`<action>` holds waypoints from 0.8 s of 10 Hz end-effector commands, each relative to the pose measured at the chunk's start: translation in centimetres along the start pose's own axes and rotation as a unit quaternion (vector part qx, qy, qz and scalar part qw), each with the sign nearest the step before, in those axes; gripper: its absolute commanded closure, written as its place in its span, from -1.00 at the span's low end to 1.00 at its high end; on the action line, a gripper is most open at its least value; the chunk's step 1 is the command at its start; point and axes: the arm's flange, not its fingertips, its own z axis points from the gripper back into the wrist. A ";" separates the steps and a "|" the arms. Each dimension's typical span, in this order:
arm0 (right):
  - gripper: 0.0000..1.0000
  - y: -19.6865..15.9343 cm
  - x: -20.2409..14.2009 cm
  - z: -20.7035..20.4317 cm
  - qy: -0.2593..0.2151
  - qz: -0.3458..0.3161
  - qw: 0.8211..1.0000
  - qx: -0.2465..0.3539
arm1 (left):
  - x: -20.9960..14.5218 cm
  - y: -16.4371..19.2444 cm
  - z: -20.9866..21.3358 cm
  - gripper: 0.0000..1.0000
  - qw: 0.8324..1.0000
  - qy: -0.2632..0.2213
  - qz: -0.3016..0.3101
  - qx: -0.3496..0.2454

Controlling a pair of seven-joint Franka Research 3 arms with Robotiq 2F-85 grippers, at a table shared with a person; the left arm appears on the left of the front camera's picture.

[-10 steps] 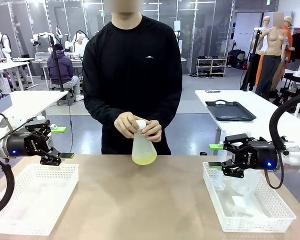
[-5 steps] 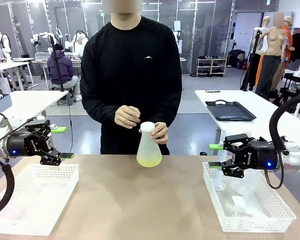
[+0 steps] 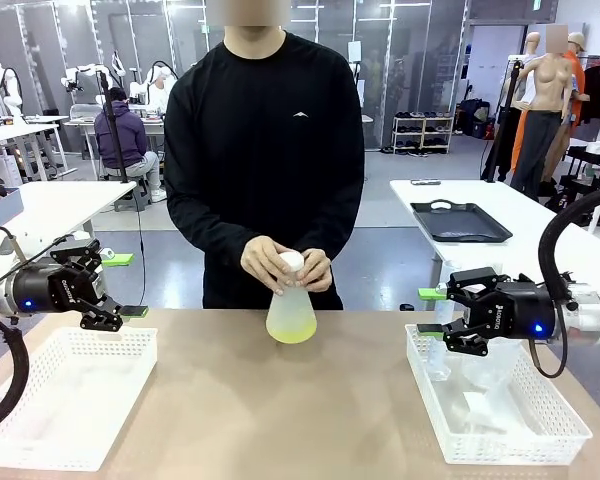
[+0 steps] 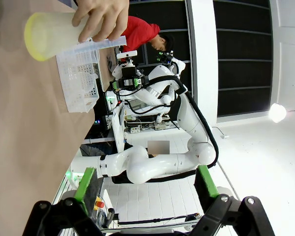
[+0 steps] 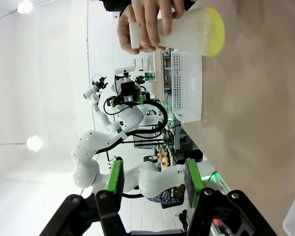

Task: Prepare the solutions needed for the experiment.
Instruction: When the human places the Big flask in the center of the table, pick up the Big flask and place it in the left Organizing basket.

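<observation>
The solutions (image 3: 291, 331) were just a shallow pale yellow-green layer at the bottom of a whitish conical flask (image 3: 291, 305), out over the far middle of the worktop (image 3: 280, 410), right in front of the person. Both of the person's hands (image 3: 267, 262) were wrapped round the flask's neck and white top, and the flask leaned a bit. Honestly couldn't tell if its base sat on the worktop or hung just off it. The left end effector (image 3: 125, 286) hovered on the left over the left basket (image 3: 20, 450), fingers spread wide with nothing between them, well apart from the flask. The right end effector (image 3: 430, 311) hung over the far end of the right basket (image 3: 570, 430), fingers apart too and gripping nothing. In the left wrist view the green pads (image 4: 86, 183) stood apart at the bottom, with the flask far off near the top corner under a hand. The right wrist view was much the same, with the yellow-green showing at the flask's wide end.
</observation>
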 end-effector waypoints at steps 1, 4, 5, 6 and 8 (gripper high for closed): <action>-0.27 0.0 0.0 0.0 0.001 0.001 1.000 0.000 | -0.1 -0.1 0.0 -1.00 1.000 0.001 -0.005 -0.002; -0.27 0.0 0.0 0.0 0.001 0.001 1.000 0.000 | -0.1 -0.1 0.0 -1.00 1.000 0.001 -0.005 -0.002; -0.27 0.0 0.0 0.0 0.001 0.001 1.000 0.000 | -0.1 -0.1 0.0 -1.00 1.000 0.001 -0.005 -0.002; -0.27 0.0 0.0 0.0 0.001 0.001 1.000 0.000 | -0.1 -0.1 0.0 -1.00 1.000 0.001 -0.005 -0.002; -0.27 0.0 0.0 0.0 0.001 0.001 1.000 0.000 | -0.1 -0.1 0.0 -1.00 1.000 0.001 -0.005 -0.002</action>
